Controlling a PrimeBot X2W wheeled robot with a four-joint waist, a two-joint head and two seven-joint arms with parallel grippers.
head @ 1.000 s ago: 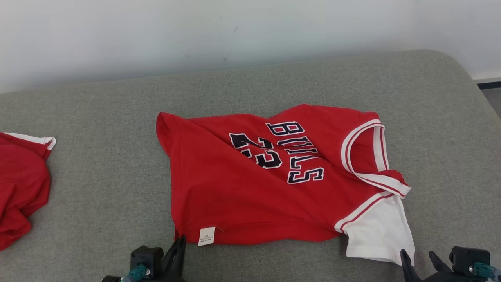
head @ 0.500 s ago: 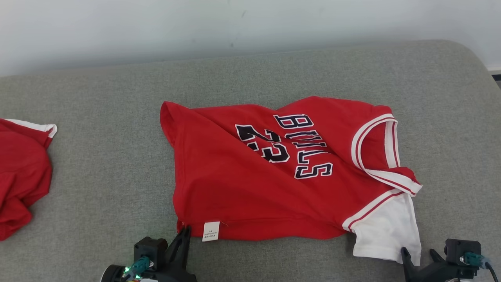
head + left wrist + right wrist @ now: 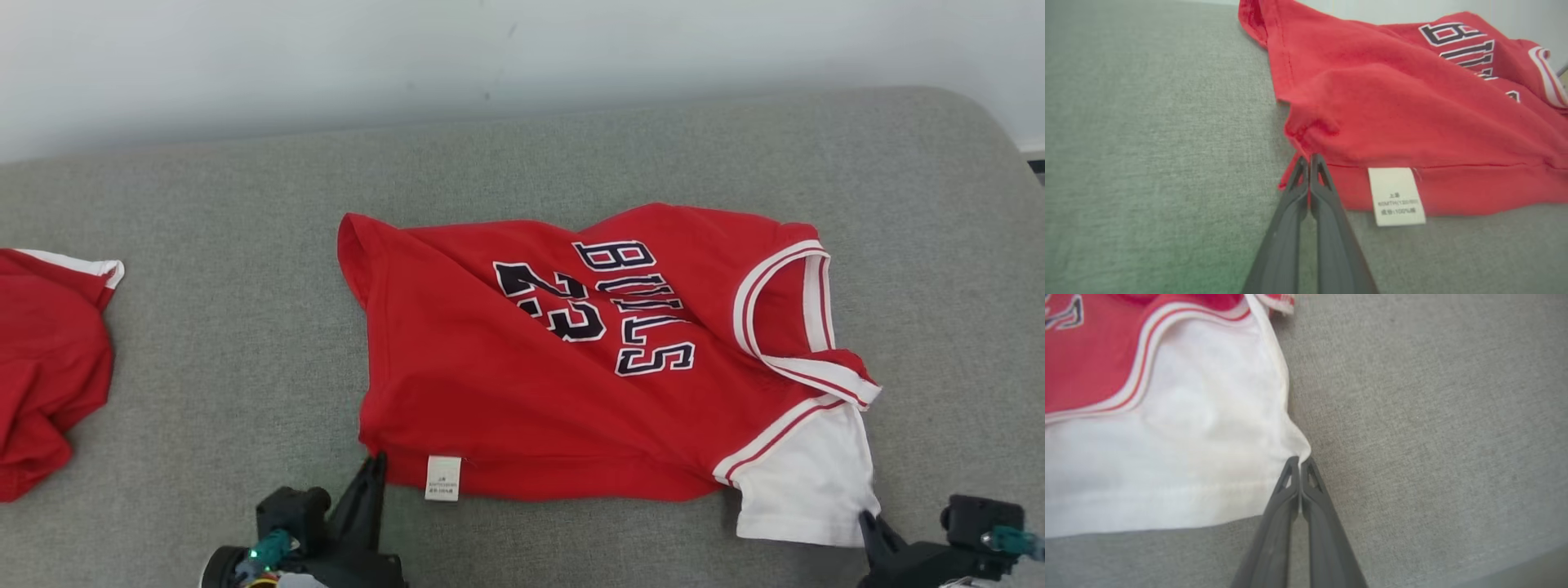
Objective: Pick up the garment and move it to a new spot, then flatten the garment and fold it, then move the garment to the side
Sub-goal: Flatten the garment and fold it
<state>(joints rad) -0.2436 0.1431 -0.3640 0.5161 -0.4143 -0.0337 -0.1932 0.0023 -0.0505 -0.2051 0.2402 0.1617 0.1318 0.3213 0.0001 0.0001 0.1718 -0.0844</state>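
My left pincer (image 3: pixel 1309 158) is clamped on the hem corner of the red Bulls jersey (image 3: pixel 571 367), beside its care label (image 3: pixel 1396 196). My right pincer (image 3: pixel 1299 460) is clamped on the corner of the white sleeve (image 3: pixel 1167 437). Two near-edge grips should lift the limp knit evenly. The jersey lies rumpled at the centre of the coarse grey cushion (image 3: pixel 229 367).

- Two red garments: a spread jersey (image 3: pixel 571 392) mid-cushion, a bunched garment (image 3: pixel 49 367) at the left edge.
- Two dark grippers: left gripper (image 3: pixel 375 464), right gripper (image 3: pixel 867 521).
- One white care label (image 3: pixel 443 478) on the jersey hem.
- One white sleeve (image 3: pixel 804 482).
- One white-trimmed neckline (image 3: pixel 747 314).
- One grey cushion (image 3: pixel 204 327) under all.
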